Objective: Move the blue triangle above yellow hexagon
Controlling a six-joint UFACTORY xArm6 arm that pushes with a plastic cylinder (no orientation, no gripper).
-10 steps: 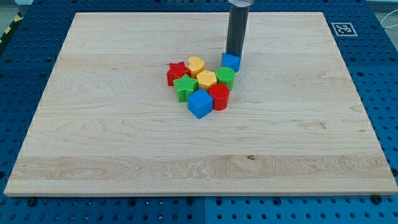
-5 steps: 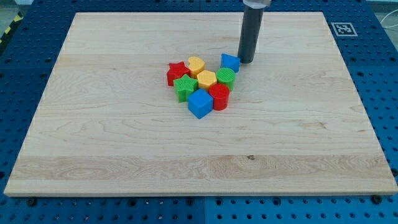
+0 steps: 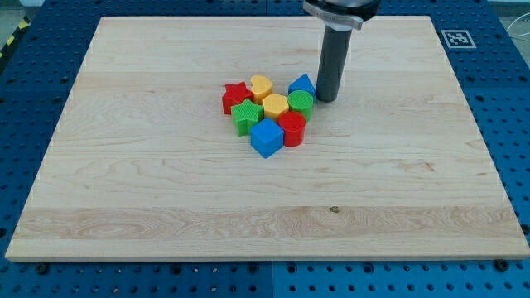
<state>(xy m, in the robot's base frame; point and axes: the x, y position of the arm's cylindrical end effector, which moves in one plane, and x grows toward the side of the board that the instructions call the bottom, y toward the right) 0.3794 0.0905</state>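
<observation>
I have a single camera, set high at the near edge of the wooden bench [image 3: 166, 215] and angled down across it. It sits far enough back that the whole bench fits, with blue perforated surround [image 3: 513, 124] at the view's sides and bottom.

Green cylinder [image 3: 301, 102] (touching) below blue triangle [image 3: 301, 84]

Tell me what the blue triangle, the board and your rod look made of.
Blue triangle: probably plastic, matte, evenly saturated colour; possibly 3D-printed, too small to tell. Board: light wood, smooth, with visible grain lines and a small dark knot. Rod: dark, slightly glossy cylinder, metal or hard plastic; I can't tell which. My tip sits just to the view's right of the triangle.
</observation>
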